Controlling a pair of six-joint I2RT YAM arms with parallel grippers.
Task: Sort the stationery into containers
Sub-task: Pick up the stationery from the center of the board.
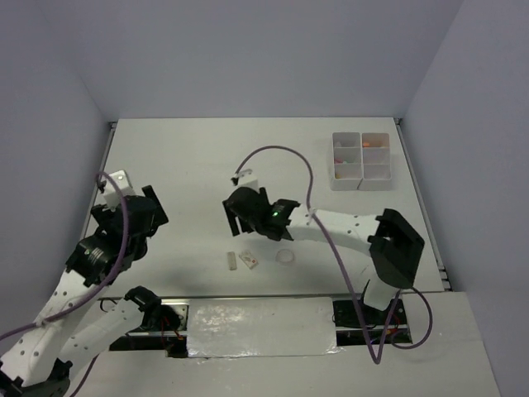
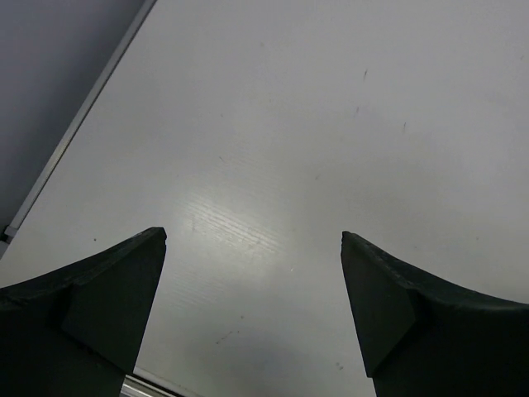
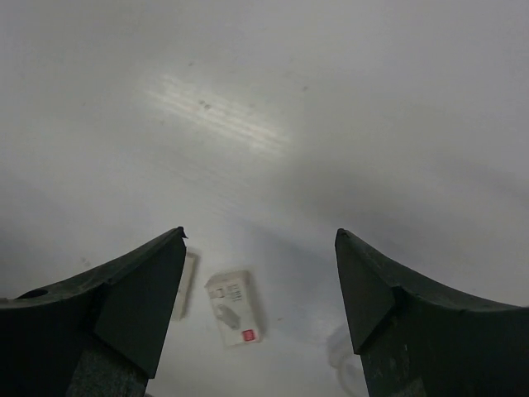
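The joined white trays (image 1: 361,176) stand at the far right; orange and pink items lie in the far compartments. A white eraser with a red mark (image 1: 249,260) lies near the front middle, also in the right wrist view (image 3: 234,308). A thin white eraser (image 1: 231,260) lies just left of it (image 3: 186,285). A clear tape ring (image 1: 285,258) lies to its right, half hidden behind a finger in the right wrist view (image 3: 340,364). My right gripper (image 1: 240,219) (image 3: 260,233) hangs open and empty above and just beyond these items. My left gripper (image 1: 142,217) (image 2: 253,234) is open and empty over bare table at the left.
Grey walls enclose the white table on three sides. The table's left edge (image 2: 78,124) runs close beside the left gripper. A purple cable (image 1: 285,150) arcs above the right arm. The arm bases and a taped strip (image 1: 260,327) sit at the near edge.
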